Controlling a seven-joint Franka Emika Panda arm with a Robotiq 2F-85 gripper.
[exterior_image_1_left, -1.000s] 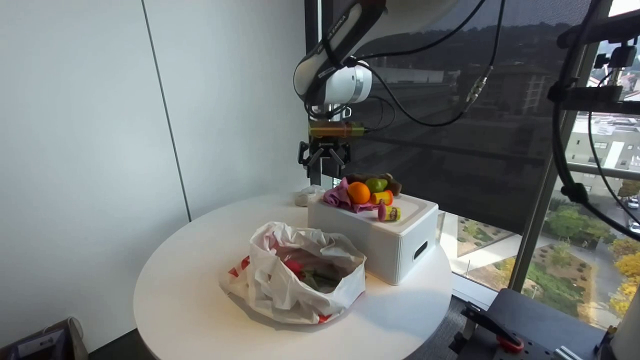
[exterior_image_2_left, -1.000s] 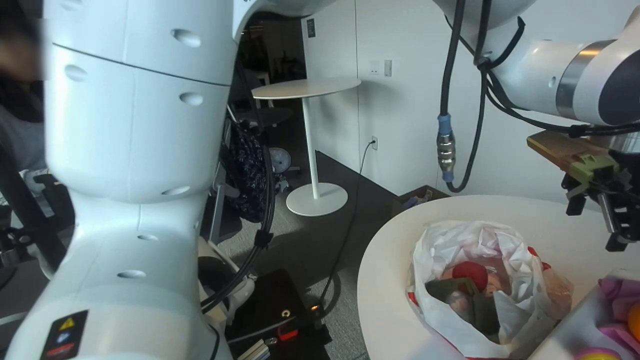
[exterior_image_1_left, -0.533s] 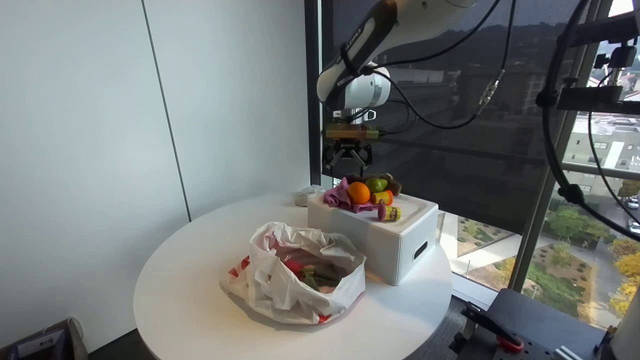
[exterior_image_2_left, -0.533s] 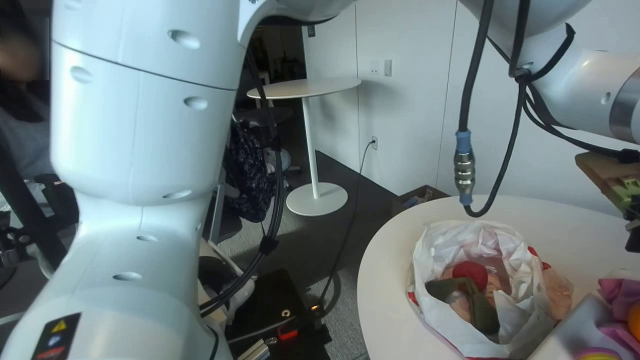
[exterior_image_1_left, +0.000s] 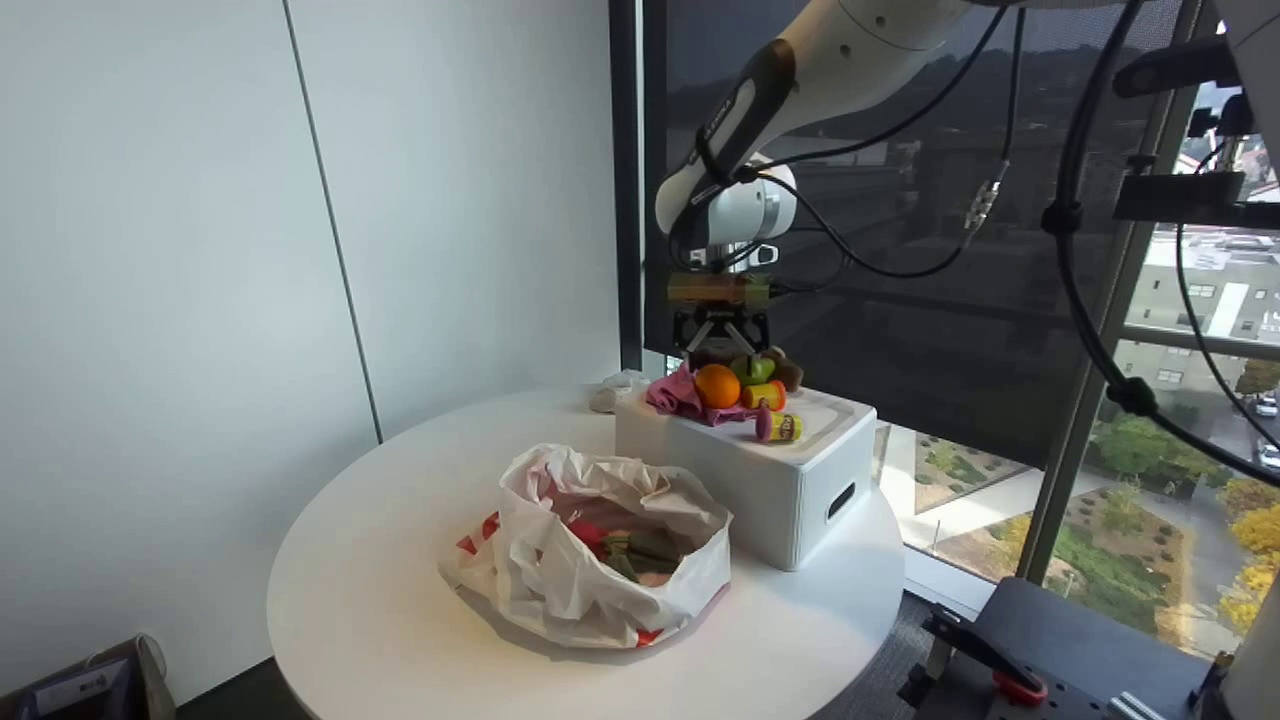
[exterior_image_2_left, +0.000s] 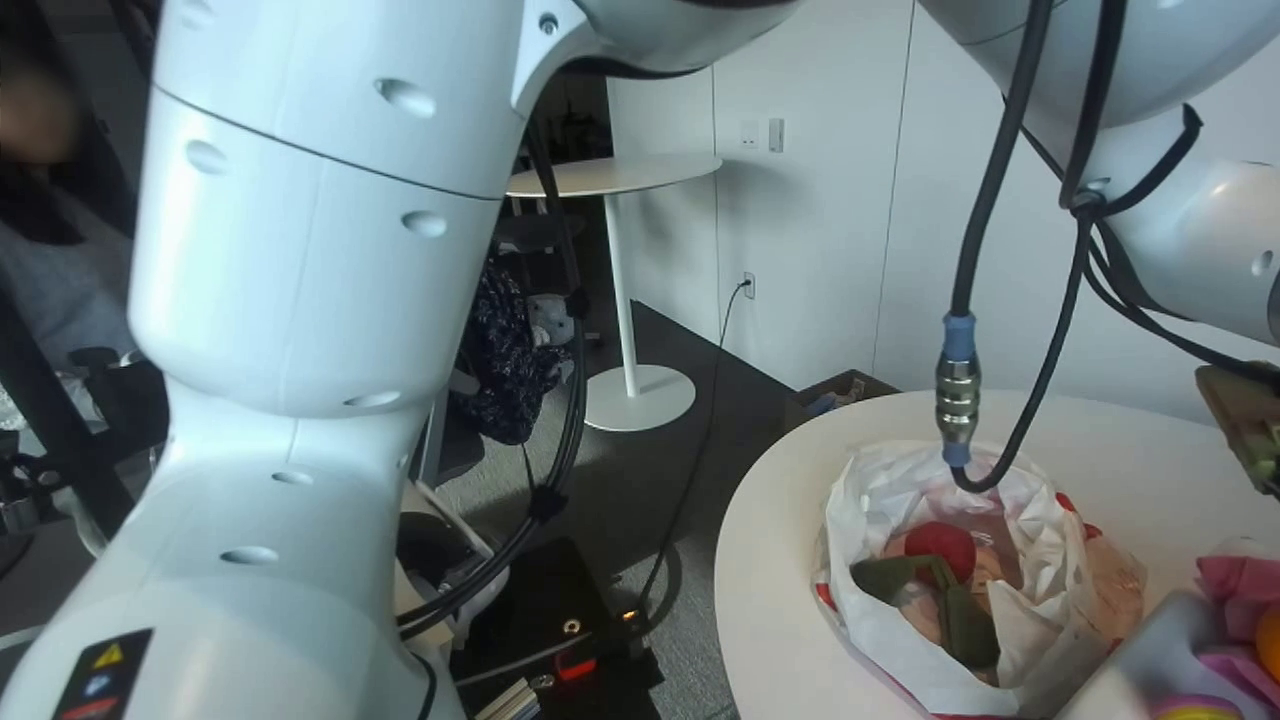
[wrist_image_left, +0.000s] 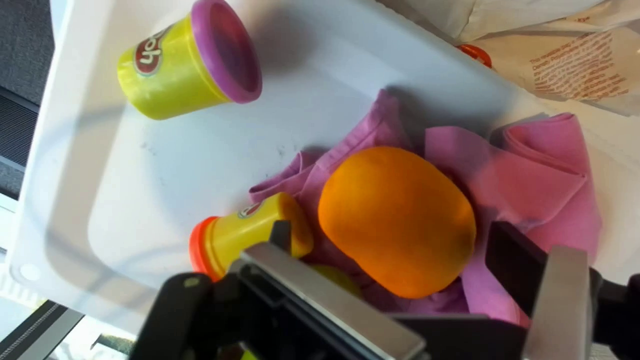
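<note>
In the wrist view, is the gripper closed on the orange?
No, the gripper stands open, and pink cloth shows between the orange and the finger at the picture's right.

You've got daylight blasting in at the window (exterior_image_1_left: 1190, 420) — the shade (exterior_image_1_left: 930, 370) beside it reads really dark. Your wrist view is bright: the orange (wrist_image_left: 397, 222) is nicely lit, soft shadows lie by the purple-lidded tub (wrist_image_left: 175, 65) and pink cloth (wrist_image_left: 540, 175), but the fingers (wrist_image_left: 515, 265) are kinda out of focus. In an exterior view the person (exterior_image_2_left: 60, 250) at the edge is dim — face just a blur.
</note>
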